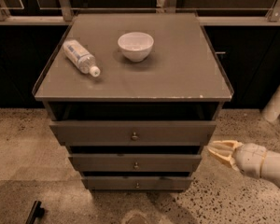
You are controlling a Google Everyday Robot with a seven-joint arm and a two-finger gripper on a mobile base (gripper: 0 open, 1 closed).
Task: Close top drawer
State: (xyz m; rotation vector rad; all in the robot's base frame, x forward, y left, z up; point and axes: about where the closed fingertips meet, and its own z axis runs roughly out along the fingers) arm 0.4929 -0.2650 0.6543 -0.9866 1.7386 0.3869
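Note:
The top drawer [133,133] is the widest grey-brown front of the cabinet, with a small round knob [134,136] at its centre. It stands pulled out a little, with a dark gap under the cabinet top. My gripper [219,152], with tan tips on a white wrist, is low at the right. It sits just off the drawer's right end, level with the gap below it, and does not touch the drawer.
Two narrower drawers [135,163] [137,183] step back below. On the cabinet top [186,73] lie a plastic bottle [81,57] and a white bowl [136,45]. Dark cabinets stand behind. Speckled floor surrounds the base, and a white post [277,101] stands at the right.

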